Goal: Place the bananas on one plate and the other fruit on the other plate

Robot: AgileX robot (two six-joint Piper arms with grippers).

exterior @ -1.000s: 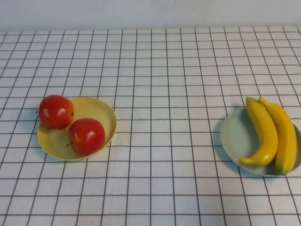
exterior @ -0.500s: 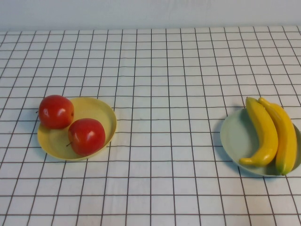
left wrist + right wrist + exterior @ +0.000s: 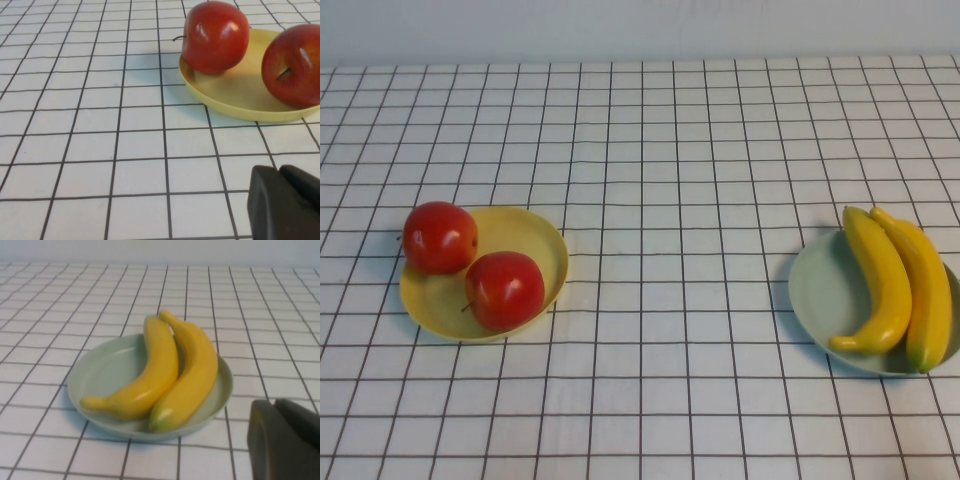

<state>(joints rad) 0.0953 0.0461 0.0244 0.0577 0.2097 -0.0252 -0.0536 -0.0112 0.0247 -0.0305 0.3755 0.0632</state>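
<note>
- So, you have two apples (image 3: 470, 265) on the yellow plate (image 3: 525, 240), at the middle left of the high view. One apple sits on the far left rim and the other is nearer the front, and the two just about touch.
- You have two bananas (image 3: 900, 285) on the blue-green plate (image 3: 815, 290), at the middle right edge of the high view. They lie side by side, touching, with their tips past the far rim.
- Your left gripper (image 3: 287, 205) shows only in the left wrist view, as a dark shape in the lower right corner. It is clenched tight, holds nothing, and is apart from the yellow plate.
- Your right gripper (image 3: 282, 440) shows only in the right wrist view, lower right corner. It is clenched too, with nothing in it, near the blue-green plate's rim.
- The plates sit well apart on a checked cloth (image 3: 670, 180).
</note>
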